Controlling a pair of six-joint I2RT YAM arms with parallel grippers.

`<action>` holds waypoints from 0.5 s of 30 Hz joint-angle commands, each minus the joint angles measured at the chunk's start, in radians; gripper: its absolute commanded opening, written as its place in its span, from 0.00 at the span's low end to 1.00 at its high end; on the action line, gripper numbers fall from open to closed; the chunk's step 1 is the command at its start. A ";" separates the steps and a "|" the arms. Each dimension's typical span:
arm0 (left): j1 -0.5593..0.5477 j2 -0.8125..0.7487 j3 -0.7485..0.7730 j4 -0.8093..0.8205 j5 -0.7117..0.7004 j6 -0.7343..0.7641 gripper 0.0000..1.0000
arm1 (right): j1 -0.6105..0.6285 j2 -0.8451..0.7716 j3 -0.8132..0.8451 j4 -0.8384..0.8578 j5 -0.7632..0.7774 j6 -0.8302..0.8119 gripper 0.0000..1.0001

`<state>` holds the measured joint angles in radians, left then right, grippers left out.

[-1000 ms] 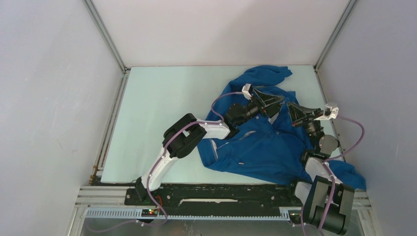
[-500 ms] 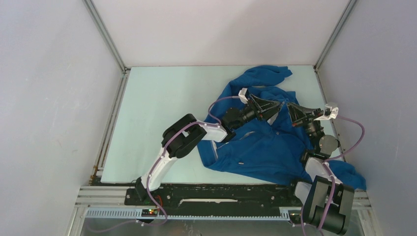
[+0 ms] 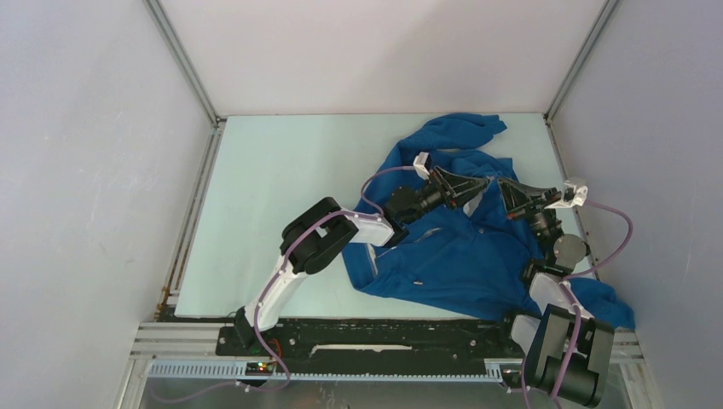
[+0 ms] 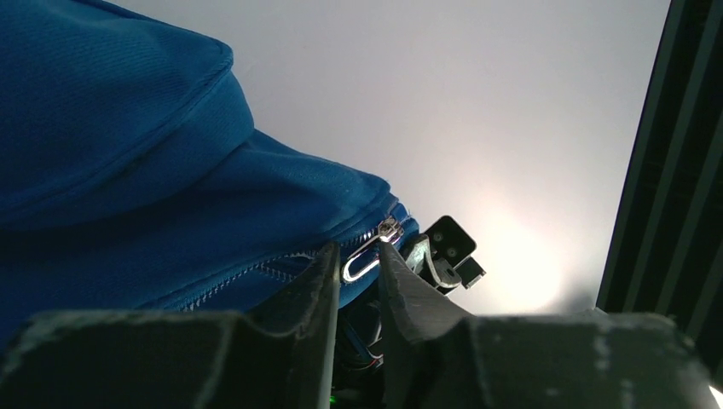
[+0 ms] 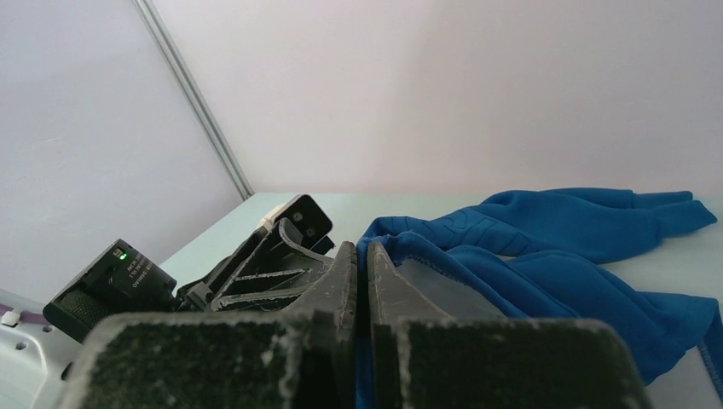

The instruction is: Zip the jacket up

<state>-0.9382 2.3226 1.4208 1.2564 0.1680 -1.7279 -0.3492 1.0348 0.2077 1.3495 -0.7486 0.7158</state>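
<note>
Over the table (image 3: 281, 196), left claw (image 4: 356, 260) closes around the zipper pull and right claw (image 5: 361, 256) pinches the lifted jacket (image 3: 460, 256)

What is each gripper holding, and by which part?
Left gripper holds nothing yet, closing around the jacket's zipper pull; right gripper pinches its fabric edge.

White-and-black left arm (image 3: 280, 283) and right arm (image 3: 560, 342) trail lilac cables (image 3: 631, 227).

— What sort of place are we in?
— A robotics lab cell, we'd say. Plain white panels (image 3: 85, 170) on aluminium posts (image 3: 183, 64) box in our pale tabletop (image 3: 273, 196), and a slotted metal rail (image 3: 179, 349) runs along the near edge.
</note>
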 commanded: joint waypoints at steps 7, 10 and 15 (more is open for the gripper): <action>0.007 -0.082 -0.010 0.047 -0.009 0.013 0.21 | -0.007 -0.013 0.009 0.076 -0.006 0.008 0.00; 0.007 -0.079 -0.004 0.046 -0.011 0.007 0.21 | -0.007 -0.015 0.010 0.075 -0.008 0.010 0.00; 0.009 -0.078 -0.001 0.050 -0.012 0.005 0.24 | -0.007 -0.016 0.010 0.076 -0.009 0.010 0.00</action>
<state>-0.9348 2.3165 1.4208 1.2659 0.1669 -1.7275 -0.3538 1.0348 0.2077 1.3495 -0.7567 0.7197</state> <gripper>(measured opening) 0.227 0.023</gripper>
